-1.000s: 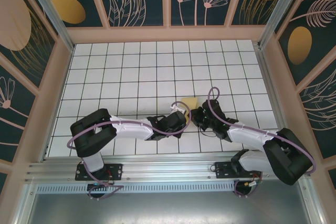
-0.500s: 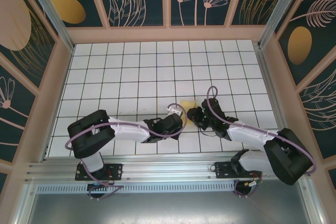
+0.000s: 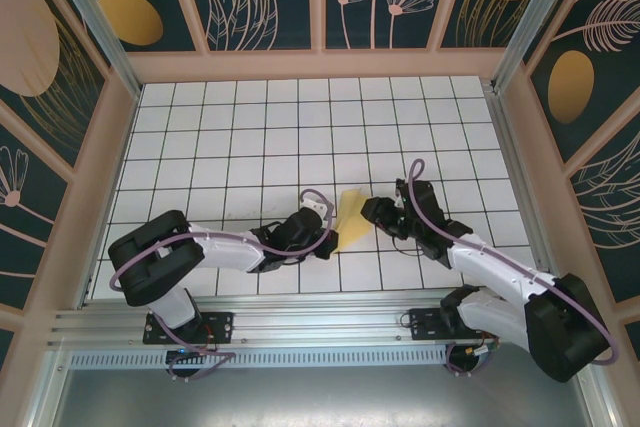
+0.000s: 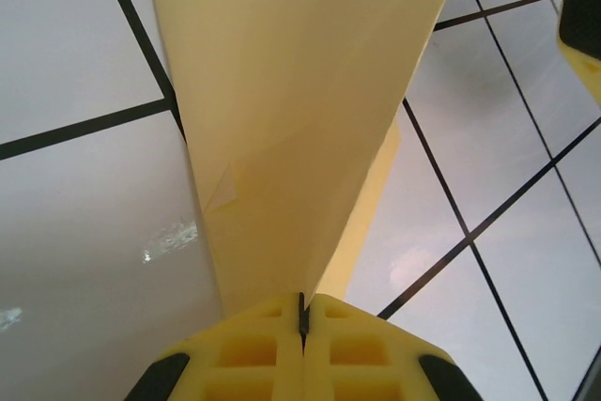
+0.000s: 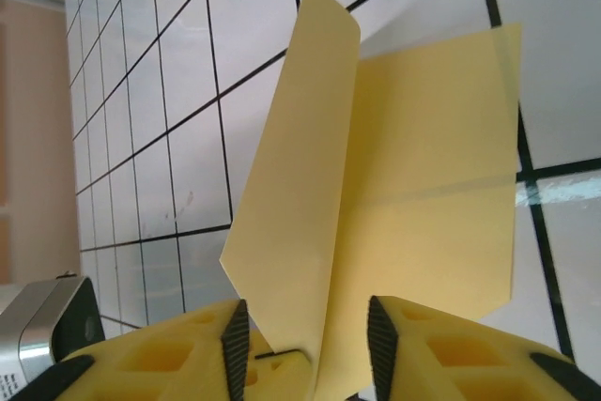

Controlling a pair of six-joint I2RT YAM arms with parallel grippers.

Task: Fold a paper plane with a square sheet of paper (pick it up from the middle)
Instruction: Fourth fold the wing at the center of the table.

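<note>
Right jaws have opened since a second ago; both arms have shifted, elbows further outward, and more of the yellow sheet (image 3: 352,217) shows. Left gripper (image 4: 302,312): jaws pressed together, pinching the folded yellow sheet by its narrow end. Right gripper (image 5: 307,326): jaws spread, sheet's edge standing loose ahead of them. Sheet sits between the two grippers, mid-worktop (image 3: 250,127), one flap standing up.

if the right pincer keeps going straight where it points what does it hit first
Most likely the yellow paper: its folded edge stands ahead of the open fingers of the right pincer. Beyond it lies the white grid table, though depth is unclear.
</note>
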